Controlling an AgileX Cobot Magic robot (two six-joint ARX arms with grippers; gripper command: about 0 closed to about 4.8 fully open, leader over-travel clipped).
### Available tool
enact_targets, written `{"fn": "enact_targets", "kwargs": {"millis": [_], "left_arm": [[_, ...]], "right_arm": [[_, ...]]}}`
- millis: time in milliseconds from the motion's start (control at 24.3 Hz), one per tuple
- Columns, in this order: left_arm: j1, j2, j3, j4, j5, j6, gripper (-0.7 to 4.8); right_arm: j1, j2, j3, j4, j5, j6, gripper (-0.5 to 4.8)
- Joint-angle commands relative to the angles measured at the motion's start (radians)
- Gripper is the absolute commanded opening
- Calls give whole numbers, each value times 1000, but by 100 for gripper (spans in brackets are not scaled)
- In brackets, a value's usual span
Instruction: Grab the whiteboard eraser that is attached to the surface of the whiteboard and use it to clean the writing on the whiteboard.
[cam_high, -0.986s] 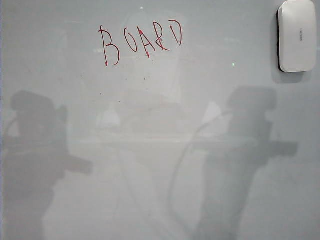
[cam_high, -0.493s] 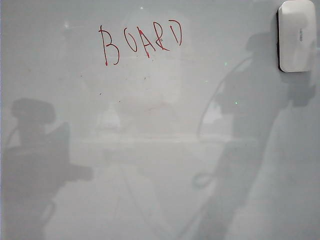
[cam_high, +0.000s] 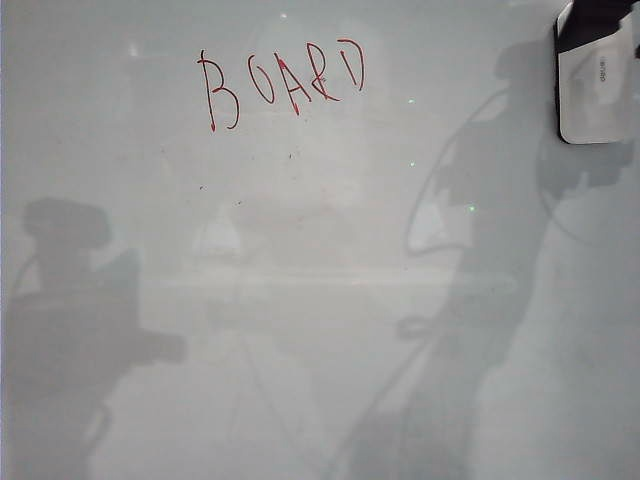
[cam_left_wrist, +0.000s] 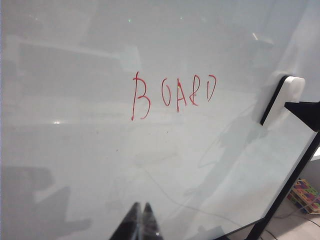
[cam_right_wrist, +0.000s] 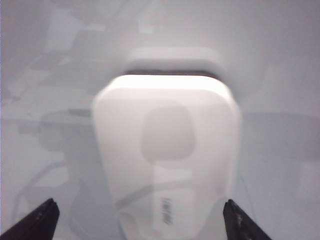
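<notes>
Exterior view is showing the whiteboard eraser (cam_high: 596, 95) clinging in the top right corner of the whiteboard (cam_high: 320, 300), its long axis standing upright, a smooth white rounded plastic block. A dark part of the right arm is overlapping its top edge. The right gripper (cam_right_wrist: 137, 220) is facing it with fingers (cam_right_wrist: 37, 220) spread wide on either side, grasping nothing. The red writing (cam_high: 282, 85) is sitting well apart to the left. The left gripper (cam_left_wrist: 141, 222) is hanging near the glossy board, fingers clenched together

Black pointed pincer fingertips (cam_right_wrist: 240, 220)
</notes>
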Motion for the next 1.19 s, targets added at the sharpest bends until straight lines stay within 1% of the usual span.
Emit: {"fn": "enact_targets", "kwargs": {"millis": [41, 247, 534, 658, 781, 822, 863, 945, 1028, 1069, 1151, 1192], "left_arm": [[2, 0, 2, 6, 5, 1, -5], [2, 0, 2, 6, 7, 1, -5], [1, 0, 2, 6, 7, 1, -5], [1, 0, 2, 6, 7, 1, -5], [1, 0, 2, 6, 7, 1, -5], [1, 0, 2, 6, 7, 1, -5], [1, 0, 2, 6, 7, 1, -5], [1, 0, 2, 6, 6, 2, -5], [1, 0, 2, 6, 6, 2, -5], [1, 0, 2, 6, 6, 2, -5], [2, 0, 2, 6, 3, 2, -5], [2, 0, 2, 6, 4, 2, -5]], "right_arm": [[24, 19, 6, 48, 80, -6, 479], [30, 51, 7, 84, 113, -6, 479], [30, 86, 7, 128, 114, -6, 479], [30, 99, 8, 144, 113, -6, 390], [30, 105, 8, 144, 113, -6, 317], [31, 109, 8, 142, 105, -6, 241], [32, 109, 8, 141, 101, -6, 205], [51, 108, 8, 142, 90, -5, 152], [107, 102, 11, 129, 103, -5, 152], [138, 95, 11, 118, 133, -6, 152], [267, 92, 26, 76, 256, -6, 152], [301, 95, 35, 66, 277, -6, 152]]}}
